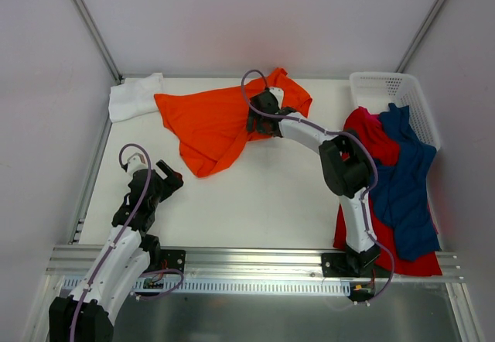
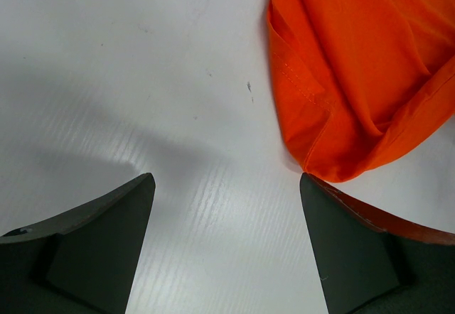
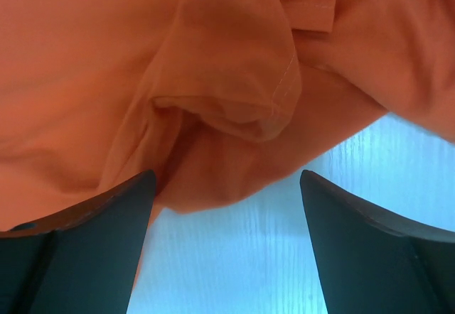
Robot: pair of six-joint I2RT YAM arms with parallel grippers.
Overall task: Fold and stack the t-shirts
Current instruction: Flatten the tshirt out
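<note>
Right end effector (image 3: pixel 227 182) and left end effector (image 2: pixel 226 182) are both open, so I'd pinch the orange shirt (image 1: pixel 209 125) low by its edges, then spread it flat.

Bare table (image 1: pixel 263 195) lies open at near centre, orange t-shirt (image 1: pixel 213 125) across far middle, white t-shirt (image 1: pixel 133 98) in far-left corner, basket (image 1: pixel 421 110), red t-shirt (image 1: pixel 371 135) and dark blue t-shirt (image 1: pixel 406 187) crowding the right.

Orange t-shirt (image 1: pixel 210 125) rumpled centre-back, white (image 1: pixel 133 97) folded left, red (image 1: pixel 373 135) and blue (image 1: pixel 406 191) heaped right.
</note>
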